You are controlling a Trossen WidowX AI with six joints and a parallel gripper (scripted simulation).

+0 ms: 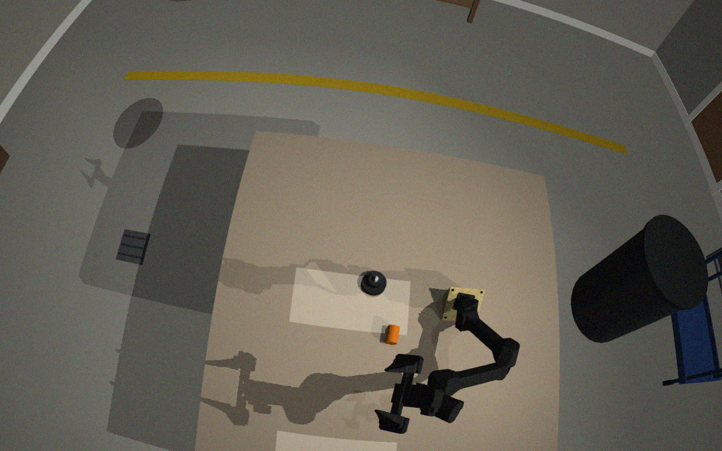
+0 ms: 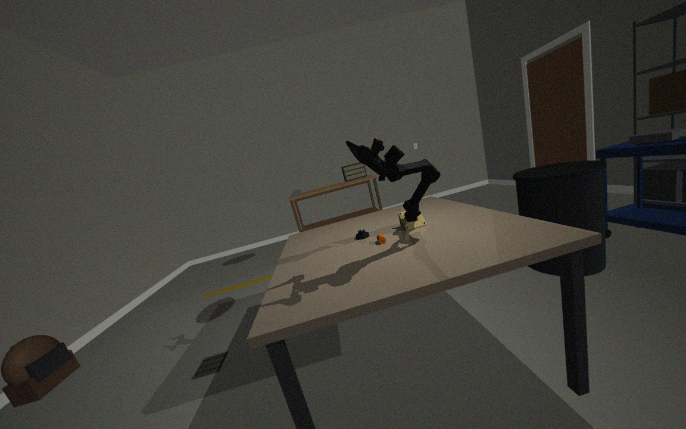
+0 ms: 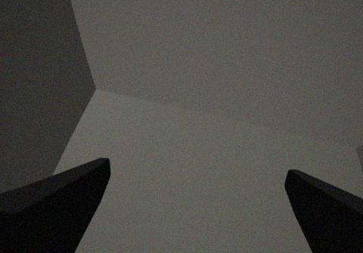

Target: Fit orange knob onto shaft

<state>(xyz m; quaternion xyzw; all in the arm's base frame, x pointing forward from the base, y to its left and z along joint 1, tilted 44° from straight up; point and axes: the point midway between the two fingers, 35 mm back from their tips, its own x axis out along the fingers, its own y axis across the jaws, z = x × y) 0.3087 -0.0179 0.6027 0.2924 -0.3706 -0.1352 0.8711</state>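
The orange knob [image 1: 392, 334] [image 2: 381, 239] appears to lie on its side on the table; its hole cannot be made out. The black round pedestal [image 1: 371, 289] [image 2: 361, 235] stands on the table near it, with the small silver shaft [image 1: 375, 278] pointing up and bare. The shaft's flat side is too small to tell. My gripper [image 1: 381, 391] [image 2: 348, 142] [image 3: 199, 173] is open and empty. It is high above the table, well away from the knob and pedestal, with the fingers angled upward. The wrist view shows only walls between the fingers, not the knob or pedestal.
The table [image 1: 464, 224] [image 2: 495, 235] carries the arm's yellow base plate [image 1: 478, 297] [image 2: 419, 222], to the right of the pedestal in the top view. A black bin [image 1: 627, 285] [image 2: 561, 213] and a blue shelf unit [image 1: 694, 336] [image 2: 670, 221] stand beyond the table's right edge.
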